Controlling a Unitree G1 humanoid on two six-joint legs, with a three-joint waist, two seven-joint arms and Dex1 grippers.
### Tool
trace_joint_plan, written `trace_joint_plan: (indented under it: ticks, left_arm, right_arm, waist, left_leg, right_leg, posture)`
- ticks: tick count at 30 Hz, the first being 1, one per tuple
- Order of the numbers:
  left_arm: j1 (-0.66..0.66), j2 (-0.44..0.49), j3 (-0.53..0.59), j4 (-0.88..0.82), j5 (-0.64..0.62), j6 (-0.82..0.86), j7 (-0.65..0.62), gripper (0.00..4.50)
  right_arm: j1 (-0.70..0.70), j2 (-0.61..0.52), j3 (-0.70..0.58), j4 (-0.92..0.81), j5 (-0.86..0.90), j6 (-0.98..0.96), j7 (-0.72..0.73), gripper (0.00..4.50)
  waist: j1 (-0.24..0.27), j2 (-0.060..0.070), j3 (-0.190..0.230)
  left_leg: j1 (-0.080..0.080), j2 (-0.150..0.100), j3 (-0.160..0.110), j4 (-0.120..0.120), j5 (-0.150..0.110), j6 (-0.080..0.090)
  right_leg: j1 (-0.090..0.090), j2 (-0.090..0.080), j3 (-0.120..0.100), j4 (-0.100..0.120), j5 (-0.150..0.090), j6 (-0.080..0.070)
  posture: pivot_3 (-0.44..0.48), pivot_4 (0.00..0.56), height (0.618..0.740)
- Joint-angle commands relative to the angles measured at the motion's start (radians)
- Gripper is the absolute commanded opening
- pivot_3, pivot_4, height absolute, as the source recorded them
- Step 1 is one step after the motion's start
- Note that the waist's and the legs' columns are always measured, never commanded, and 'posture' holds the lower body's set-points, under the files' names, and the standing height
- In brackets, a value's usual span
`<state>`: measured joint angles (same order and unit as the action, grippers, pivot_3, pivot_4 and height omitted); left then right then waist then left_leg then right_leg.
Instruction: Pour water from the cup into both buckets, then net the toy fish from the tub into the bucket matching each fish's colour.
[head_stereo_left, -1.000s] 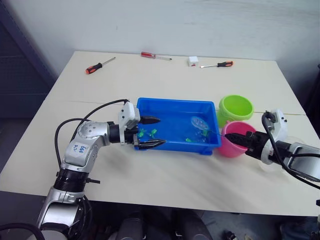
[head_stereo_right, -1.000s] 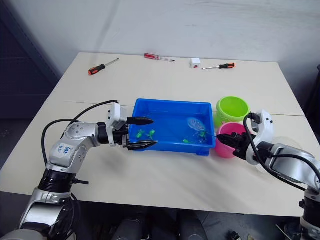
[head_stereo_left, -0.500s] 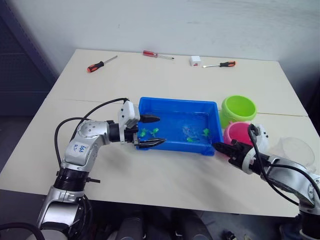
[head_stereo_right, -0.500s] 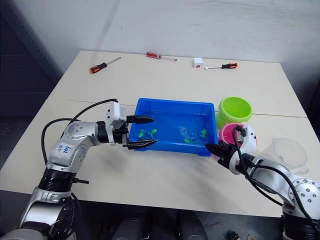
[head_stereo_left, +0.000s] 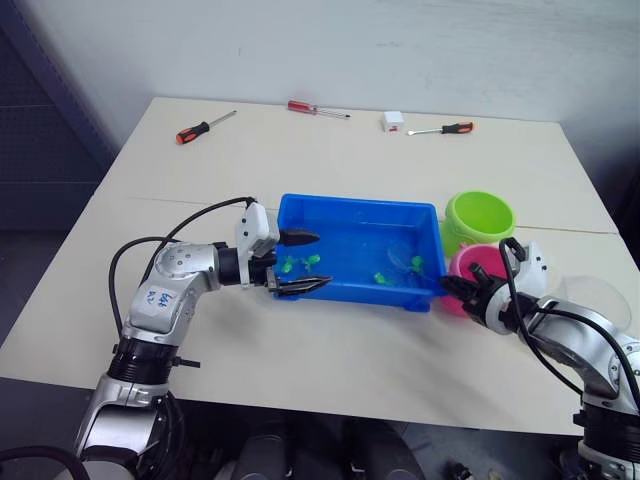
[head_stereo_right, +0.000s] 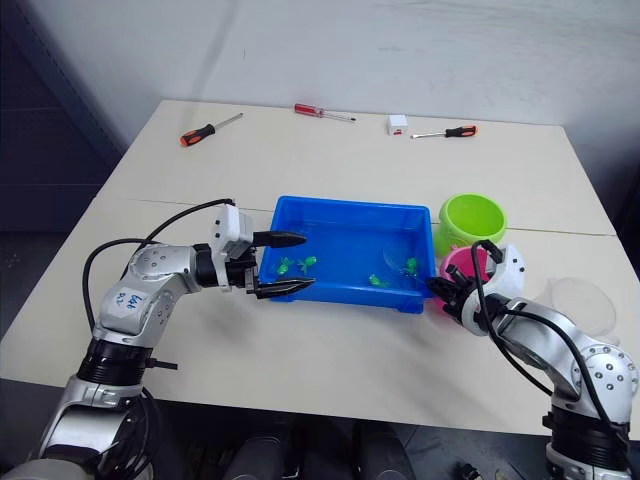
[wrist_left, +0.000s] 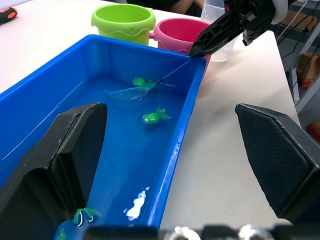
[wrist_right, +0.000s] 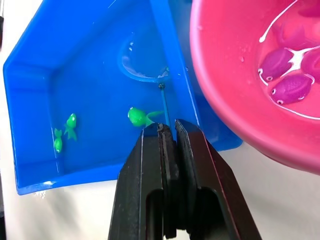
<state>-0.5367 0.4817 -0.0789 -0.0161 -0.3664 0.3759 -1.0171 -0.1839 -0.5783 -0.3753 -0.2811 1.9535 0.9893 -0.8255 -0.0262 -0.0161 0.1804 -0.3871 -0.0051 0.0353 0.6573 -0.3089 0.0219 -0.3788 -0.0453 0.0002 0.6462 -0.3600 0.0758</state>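
I am working the netting step with the blue tub (head_stereo_left: 360, 250) in front of me: my left gripper (head_stereo_left: 300, 262) is bracing the tub's left end with its fingers spread wide over the rim, while my right gripper (wrist_right: 170, 131) is clamped on the net (wrist_left: 131, 91) handle, the hoop dipped in the water among the green fish (wrist_left: 155, 116). Next, I judge, I am needing to slide the hoop under a green fish, lift it and carry it to the green bucket (head_stereo_left: 479, 218). The right wrist view is showing me magenta fish (wrist_right: 291, 86) already lying in the pink bucket (wrist_right: 235, 90), which the head views are not resolving.
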Motion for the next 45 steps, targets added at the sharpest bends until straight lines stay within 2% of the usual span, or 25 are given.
trace_joint_plan:
  ticks: [1, 5, 8, 13, 20, 24, 27, 30, 34, 37, 41, 44, 45]
  left_arm:
    - [-0.019, -0.004, 0.009, 0.007, -0.007, -0.021, -0.001, 4.43]
    - [-0.043, -0.013, -0.004, 0.039, 0.0, -0.04, -0.012, 4.43]
    - [-0.06, -0.02, -0.007, 0.059, 0.002, -0.048, -0.016, 4.43]
    - [-0.074, -0.025, -0.013, 0.078, 0.005, -0.058, -0.026, 4.43]
    - [-0.091, -0.029, -0.012, 0.108, 0.014, -0.077, -0.036, 4.43]
    - [-0.097, -0.033, -0.011, 0.113, 0.016, -0.083, -0.034, 4.43]
    - [-0.093, -0.03, -0.009, 0.11, 0.016, -0.085, -0.034, 4.43]
    - [-0.085, -0.027, -0.007, 0.106, 0.015, -0.086, -0.033, 4.43]
    - [-0.084, -0.027, -0.006, 0.106, 0.015, -0.084, -0.032, 4.43]
    - [-0.088, -0.029, -0.008, 0.106, 0.015, -0.084, -0.032, 4.43]
    - [-0.094, -0.031, -0.01, 0.111, 0.016, -0.085, -0.034, 4.43]
    - [-0.097, -0.03, -0.01, 0.115, 0.016, -0.085, -0.037, 4.43]
    - [-0.099, -0.029, -0.011, 0.117, 0.016, -0.085, -0.038, 4.43]
  right_arm:
    - [0.013, 0.004, -0.009, -0.094, 0.019, -0.035, -0.014, 0.0]
    - [0.037, 0.07, 0.002, -0.189, 0.019, -0.127, -0.087, 0.0]
    - [0.075, 0.08, 0.012, -0.238, 0.019, -0.164, -0.108, 0.0]
    - [0.126, 0.064, 0.004, -0.241, 0.019, -0.182, -0.111, 0.0]
    - [0.119, 0.191, 0.051, -0.304, 0.019, -0.289, -0.208, 0.0]
    - [0.129, 0.196, 0.065, -0.316, 0.019, -0.304, -0.246, 0.0]
    - [0.132, 0.145, 0.049, -0.298, 0.019, -0.283, -0.239, 0.0]
    - [0.137, 0.041, 0.035, -0.265, 0.019, -0.224, -0.165, 0.0]
    - [0.124, -0.213, 0.041, -0.218, 0.019, -0.077, 0.055, 0.0]
    - [0.106, -0.33, 0.068, -0.215, 0.019, -0.045, 0.159, 0.0]
    - [0.091, -0.428, 0.102, -0.239, -0.086, -0.016, 0.27, 0.0]
    - [0.099, -0.451, 0.125, -0.26, -0.18, -0.009, 0.346, 0.0]
    - [0.11, -0.432, 0.132, -0.255, -0.155, -0.033, 0.325, 0.0]
  waist:
    - [-0.001, 0.0, 0.0]
    - [-0.001, 0.0, 0.0]
    - [-0.001, 0.0, 0.0]
    - [0.0, 0.0, 0.0]
    - [-0.002, 0.0, 0.0]
    - [-0.002, 0.0, 0.0]
    - [0.0, 0.0, 0.0]
    - [-0.001, 0.0, 0.0]
    - [0.001, 0.002, 0.0]
    - [0.001, 0.002, 0.0]
    - [0.001, 0.002, 0.0]
    - [0.002, 0.002, 0.0]
    - [0.002, 0.002, 0.0]
  left_leg:
    - [0.0, 0.0, 0.0, 0.0, 0.0, 0.0]
    - [0.0, 0.0, 0.0, 0.0, 0.0, 0.0]
    - [0.0, 0.0, 0.0, 0.0, 0.0, 0.0]
    - [0.0, 0.0, 0.0, 0.0, 0.0, 0.0]
    - [0.0, 0.0, 0.0, 0.0, 0.0, -0.001]
    - [0.0, 0.0, 0.0, 0.0, 0.0, -0.001]
    - [0.0, 0.0, 0.0, 0.0, 0.0, -0.001]
    - [0.0, 0.0, 0.0, 0.0, 0.0, -0.001]
    - [-0.001, 0.0, 0.0, 0.001, 0.0, 0.0]
    - [-0.001, 0.0, 0.0, 0.001, 0.0, 0.001]
    - [-0.001, 0.0, 0.0, 0.002, 0.0, 0.001]
    - [-0.002, 0.0, 0.0, 0.002, 0.0, 0.002]
    - [-0.002, 0.0, -0.001, 0.002, 0.0, 0.002]
  right_leg:
    - [0.0, 0.0, 0.0, 0.0, 0.0, 0.0]
    - [0.0, 0.0, 0.0, 0.0, 0.0, 0.0]
    - [0.0, 0.0, 0.0, 0.0, 0.0, 0.0]
    - [0.0, 0.0, 0.0, 0.0, 0.0, 0.0]
    - [-0.001, 0.0, 0.0, 0.001, 0.0, 0.0]
    - [-0.001, 0.0, 0.0, 0.001, 0.0, 0.0]
    - [-0.001, 0.0, 0.0, 0.0, 0.0, 0.0]
    - [-0.001, 0.0, 0.0, 0.0, 0.0, 0.0]
    - [0.0, 0.0, 0.0, 0.0, 0.0, 0.0]
    - [0.0, 0.0, -0.001, 0.0, 0.0, 0.0]
    - [0.0, 0.0, -0.001, -0.001, 0.0, 0.001]
    - [0.0, 0.0, -0.001, -0.001, 0.001, 0.001]
    - [0.0, 0.0, -0.001, -0.001, 0.001, 0.001]
  posture:
    - [0.0, 0.15, 0.74]
    - [0.0, 0.15, 0.74]
    - [0.0, 0.15, 0.74]
    - [0.0, 0.15, 0.74]
    - [0.0, 0.15, 0.74]
    - [0.0, 0.15, 0.74]
    - [0.0, 0.15, 0.74]
    - [0.0, 0.15, 0.74]
    - [0.0, 0.15, 0.74]
    - [0.0, 0.15, 0.74]
    - [0.0, 0.15, 0.74]
    - [0.0, 0.15, 0.74]
    - [0.0, 0.15, 0.74]
